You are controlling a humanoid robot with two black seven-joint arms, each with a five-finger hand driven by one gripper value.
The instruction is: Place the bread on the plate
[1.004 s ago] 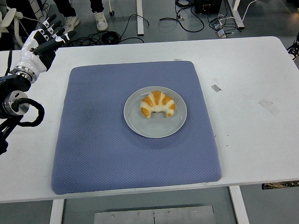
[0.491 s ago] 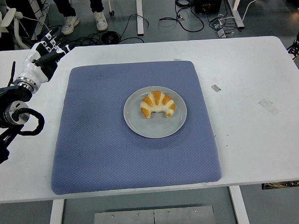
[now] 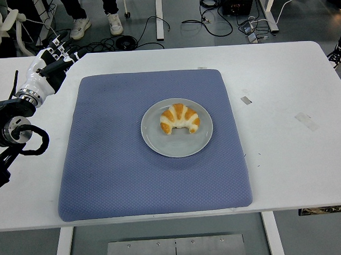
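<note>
We found the bread [image 3: 179, 118] lying on the plate [image 3: 202, 142] at the middle of the blue mat [image 3: 116, 163], so we judged the task done. The left hand [image 3: 49, 60] held nothing, fingers loosely extended, having barely moved from where it was a second before.

The bread [image 3: 180, 119] lies on the plate [image 3: 160, 140] mid-mat [image 3: 105, 180], and my left hand [image 3: 46, 63] hangs empty, fingers extended, over the table's [image 3: 295, 157] far left corner.
</note>
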